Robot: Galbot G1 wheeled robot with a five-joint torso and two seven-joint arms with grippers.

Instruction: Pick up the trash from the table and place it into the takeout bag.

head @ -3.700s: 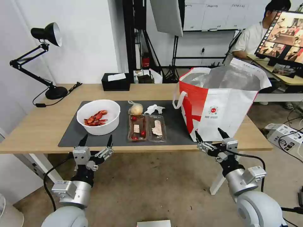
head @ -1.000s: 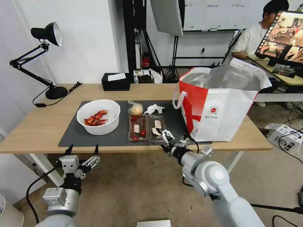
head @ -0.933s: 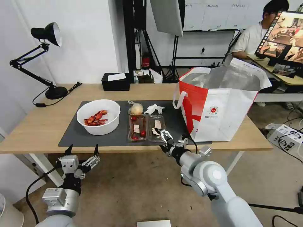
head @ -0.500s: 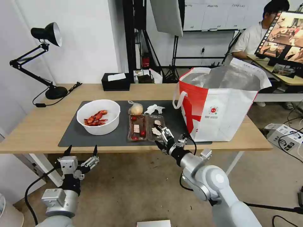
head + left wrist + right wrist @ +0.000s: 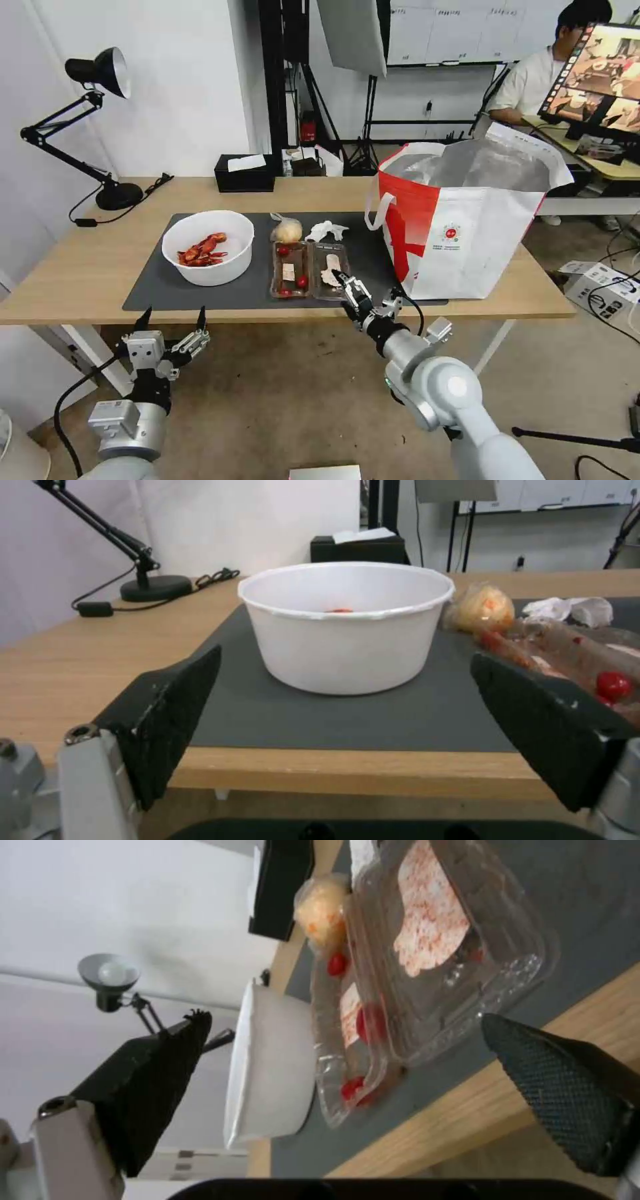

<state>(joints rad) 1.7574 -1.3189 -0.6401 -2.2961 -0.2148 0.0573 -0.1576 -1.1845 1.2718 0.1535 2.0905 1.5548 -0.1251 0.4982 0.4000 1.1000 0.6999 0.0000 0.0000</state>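
The trash lies on the table's (image 5: 87, 267) dark mat: a white bowl (image 5: 208, 247) of red shells, a clear hinged tray (image 5: 310, 270), a crumpled tissue (image 5: 325, 231) and a small bag with a beige lump (image 5: 287, 231). The takeout bag (image 5: 467, 220) stands open at the right end. My right gripper (image 5: 345, 292) is open at the tray's near right corner, over the table's front edge. In the right wrist view the tray (image 5: 433, 965) lies just beyond the spread fingers. My left gripper (image 5: 172, 320) hangs open in front of the table edge, facing the bowl (image 5: 347, 630).
A black tissue box (image 5: 245, 173) and a black desk lamp (image 5: 113, 193) stand at the table's back left. A person sits at another desk behind the takeout bag. Bare floor lies below the table's front edge.
My right arm has swung left from in front of the takeout bag to the clear tray, and in the last half second shifted slightly back and right. The left gripper has sunk a little.
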